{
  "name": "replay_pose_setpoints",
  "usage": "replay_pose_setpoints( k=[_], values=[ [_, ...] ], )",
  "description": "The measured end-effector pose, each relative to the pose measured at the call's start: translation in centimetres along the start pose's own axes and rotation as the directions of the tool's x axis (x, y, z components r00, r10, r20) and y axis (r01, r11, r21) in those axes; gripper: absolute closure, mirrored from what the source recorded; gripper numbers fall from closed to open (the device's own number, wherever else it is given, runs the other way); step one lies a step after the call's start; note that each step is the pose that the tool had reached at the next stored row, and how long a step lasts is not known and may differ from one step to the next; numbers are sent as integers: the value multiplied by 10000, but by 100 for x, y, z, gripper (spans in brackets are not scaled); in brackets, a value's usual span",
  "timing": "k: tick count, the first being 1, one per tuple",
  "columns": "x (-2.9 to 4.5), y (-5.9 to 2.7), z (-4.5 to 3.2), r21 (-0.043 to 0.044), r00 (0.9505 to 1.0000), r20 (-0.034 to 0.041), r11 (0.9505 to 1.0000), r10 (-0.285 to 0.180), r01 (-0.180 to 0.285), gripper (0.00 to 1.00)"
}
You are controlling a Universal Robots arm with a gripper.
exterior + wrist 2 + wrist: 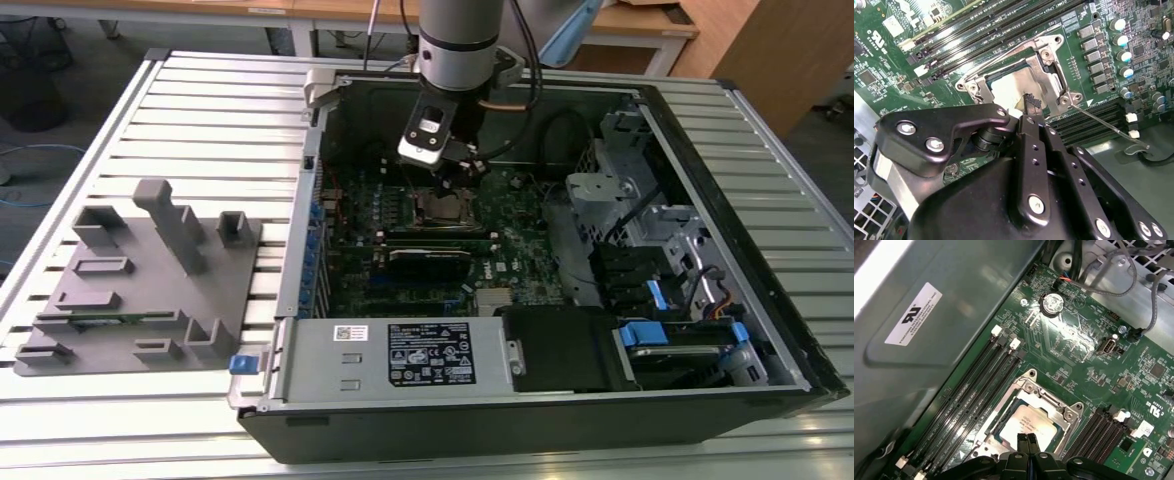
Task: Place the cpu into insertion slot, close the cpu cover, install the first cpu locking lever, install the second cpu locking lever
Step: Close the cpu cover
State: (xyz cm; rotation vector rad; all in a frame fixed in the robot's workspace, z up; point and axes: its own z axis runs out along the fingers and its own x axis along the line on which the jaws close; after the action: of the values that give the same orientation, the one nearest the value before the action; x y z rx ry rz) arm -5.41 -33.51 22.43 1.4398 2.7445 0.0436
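Setting: an open computer case lies on a slatted table. In the exterior view a grey parts fixture sits at 9 o'clock from the case.
Arm: it reaches down into the case from 12 o'clock, which keeps it off the case walls.
Hand: the hand has its fingertips pressed together and pinches nothing that I can see. It sits directly over the socket. Whether it touches is unclear.
Cpu: the cpu lies flat inside the insertion slot, pale top up.
Cpu cover: the cpu cover appears folded down, framing the chip through its window.
Lever: a wire locking lever juts away from the socket's corner, seemingly unlatched.
Likely reason: joined tips make a narrow pusher, better for pressing the cover or a lever than for carrying.
Nearby: long memory slots run beside the socket. In the exterior view the power supply box is at 6 o'clock.
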Motion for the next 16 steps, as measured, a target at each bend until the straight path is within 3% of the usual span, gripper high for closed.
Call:
replay_pose_setpoints(
  k=[12,16],
  values=[
    [0,0,0,-21,9974,-30,9974,-723,723,89],
    [0,0,0,-21,9972,-31,9972,-741,741,89]
  ],
)
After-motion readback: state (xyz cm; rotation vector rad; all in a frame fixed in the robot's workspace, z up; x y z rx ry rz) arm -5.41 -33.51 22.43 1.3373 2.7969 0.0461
